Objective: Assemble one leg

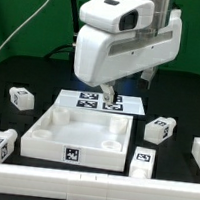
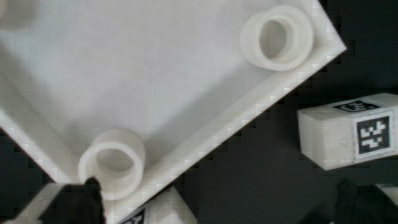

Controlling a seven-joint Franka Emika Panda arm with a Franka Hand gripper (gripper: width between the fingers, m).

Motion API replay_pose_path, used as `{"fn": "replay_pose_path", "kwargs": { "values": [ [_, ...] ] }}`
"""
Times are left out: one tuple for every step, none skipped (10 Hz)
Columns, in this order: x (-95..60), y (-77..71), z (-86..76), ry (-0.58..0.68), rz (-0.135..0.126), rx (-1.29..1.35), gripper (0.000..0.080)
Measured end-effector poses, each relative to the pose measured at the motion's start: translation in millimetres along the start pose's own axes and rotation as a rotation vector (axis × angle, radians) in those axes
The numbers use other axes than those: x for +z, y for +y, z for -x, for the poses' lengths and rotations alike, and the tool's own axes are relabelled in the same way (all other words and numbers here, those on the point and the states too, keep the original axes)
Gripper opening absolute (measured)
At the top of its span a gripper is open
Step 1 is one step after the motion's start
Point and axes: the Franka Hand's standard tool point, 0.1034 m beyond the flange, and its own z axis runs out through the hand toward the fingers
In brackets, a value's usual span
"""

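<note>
Bearing black-and-white square tags, the leg (image 1: 161, 128) is white and blocky.

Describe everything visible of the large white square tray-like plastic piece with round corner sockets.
The large white square tray-like piece looks like smooth matte plastic. It has a flat floor inside low raised walls, round ring-shaped sockets at its corners, and a black-and-white square tag on the wall facing the exterior camera. It lies flat, open side up, on the black table, with the marker board just behind it.
</note>
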Motion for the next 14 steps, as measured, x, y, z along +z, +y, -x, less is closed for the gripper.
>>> {"fn": "replay_pose_path", "kwargs": {
  "values": [
    [0.0, 0.0, 0.0, 0.0, 0.0, 0.0, 0.0649],
    [0.0, 0.0, 0.0, 0.0, 0.0, 0.0, 0.0649],
    [0.0, 0.0, 0.0, 0.0, 0.0, -0.001, 0.0649],
    [0.1, 0.0, 0.0, 0.0, 0.0, -0.001, 0.0649],
    [0.1, 0.0, 0.0, 0.0, 0.0, -0.001, 0.0649],
    [0.2, -0.1, 0.0, 0.0, 0.0, -0.001, 0.0649],
    [0.2, -0.1, 0.0, 0.0, 0.0, -0.001, 0.0649],
    [0.2, -0.1, 0.0, 0.0, 0.0, -0.001, 0.0649],
    [0.2, -0.1, 0.1, 0.0, 0.0, -0.001, 0.0649],
    [1.5, 1.9, 2.7, 0.006, 0.005, -0.052, 0.0649],
    [5.8, 6.6, 12.2, 0.019, 0.015, -0.148, 0.0649],
    [12.0, 7.9, 20.5, 0.033, 0.033, -0.332, 0.0649],
    [19.8, 0.1, 24.4, 0.007, 0.034, -0.401, 0.0649],
    [23.3, -5.3, 23.9, 0.002, 0.03, -0.433, 0.0649]
  ]
}}
